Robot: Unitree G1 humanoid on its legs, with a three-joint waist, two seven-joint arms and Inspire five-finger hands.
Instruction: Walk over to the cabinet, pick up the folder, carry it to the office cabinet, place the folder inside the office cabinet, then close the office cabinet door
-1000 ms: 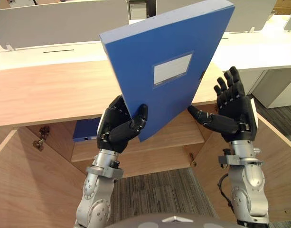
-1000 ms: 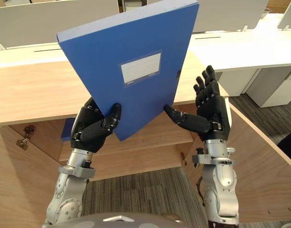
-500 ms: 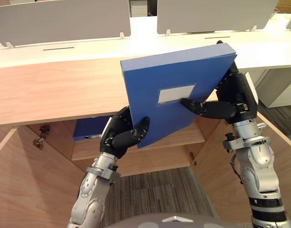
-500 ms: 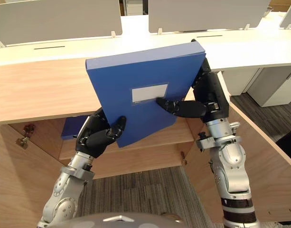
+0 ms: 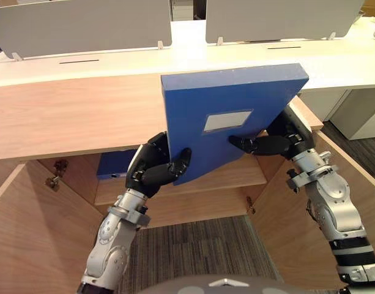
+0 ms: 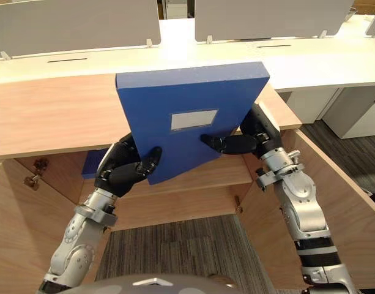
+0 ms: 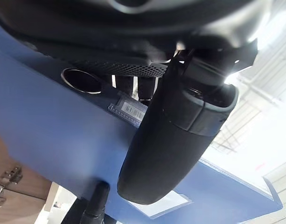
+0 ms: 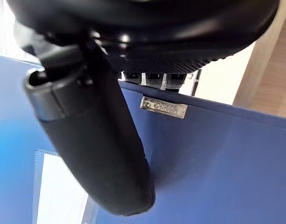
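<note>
I hold the folder (image 5: 230, 119) upright in front of the office cabinet (image 5: 65, 116), level with its top panel and above its shelf (image 5: 236, 177). My left hand (image 5: 155, 170) pinches the lower corner, thumb across the face. My right hand (image 5: 271, 143) clamps the opposite edge likewise. Pickup and carry appear complete. Remaining steps: set the folder on the shelf beside the second blue folder (image 5: 115, 165), release, and close the doors (image 5: 28, 239).

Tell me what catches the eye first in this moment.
A big blue folder is held up in the middle, gripped by the left robot hand and the right robot hand. Behind it stands a wooden cabinet with its doors open, and a second blue folder lies on its shelf at the left.
</note>
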